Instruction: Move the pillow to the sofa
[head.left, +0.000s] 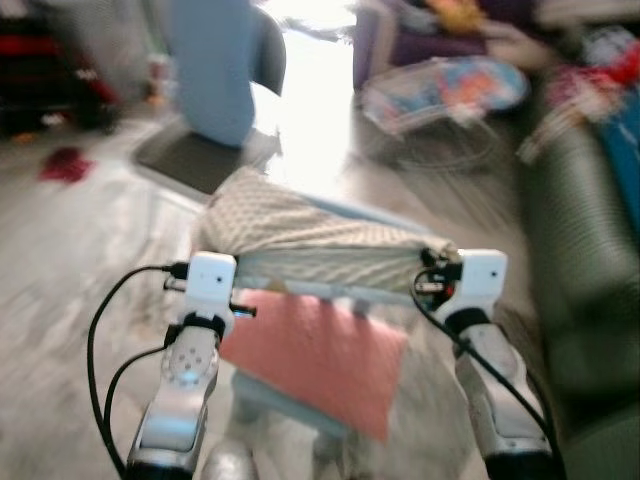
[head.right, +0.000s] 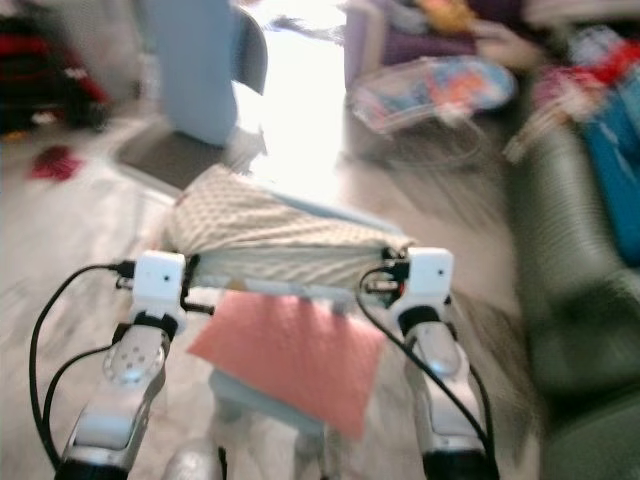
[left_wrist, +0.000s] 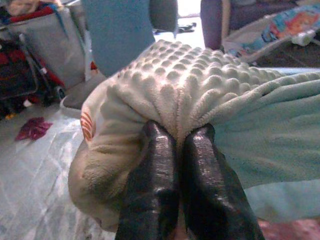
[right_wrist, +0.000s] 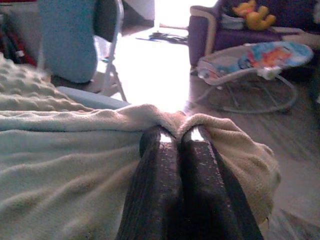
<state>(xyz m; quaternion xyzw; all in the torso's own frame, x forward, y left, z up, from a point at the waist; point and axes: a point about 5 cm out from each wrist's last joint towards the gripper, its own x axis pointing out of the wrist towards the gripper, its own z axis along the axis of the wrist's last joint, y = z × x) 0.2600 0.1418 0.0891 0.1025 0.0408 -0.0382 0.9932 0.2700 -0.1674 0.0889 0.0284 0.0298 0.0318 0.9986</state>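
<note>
Your left gripper (left_wrist: 175, 145) has its two black fingers pressed together on a pinch of the pillow (head.left: 300, 235), biting into the bumpy cream cover at the pillow's left end. Your right gripper (right_wrist: 177, 137) is closed the same way on the fleecy edge at the pillow's right end. The pillow hangs stretched between the two grippers, carried in the air in front of you, with a pale blue layer showing under the cream one.

Looking around from your left: a dark red cloth (head.left: 65, 165) lies on the pale floor (head.left: 60, 300), well apart from the pillow. Beyond the pillow stands a folding chair (head.left: 215, 150) with a light blue cushion propped against its back. Directly below the pillow you see a pink cloth (head.left: 315, 360) lying on a pale blue stool or small table (head.right: 262, 400); the blur keeps you from telling which. Further right, on the floor, is a baby bouncer (right_wrist: 255, 57) with a colourful seat, and behind it a purple armchair (right_wrist: 210, 27) holding a yellow soft toy (right_wrist: 255, 12). At the far right is the dark green sofa (head.left: 580, 260), with bright fabrics piled on it.

Both silver arms reach forward, side by side, wrists level with each other.
</note>
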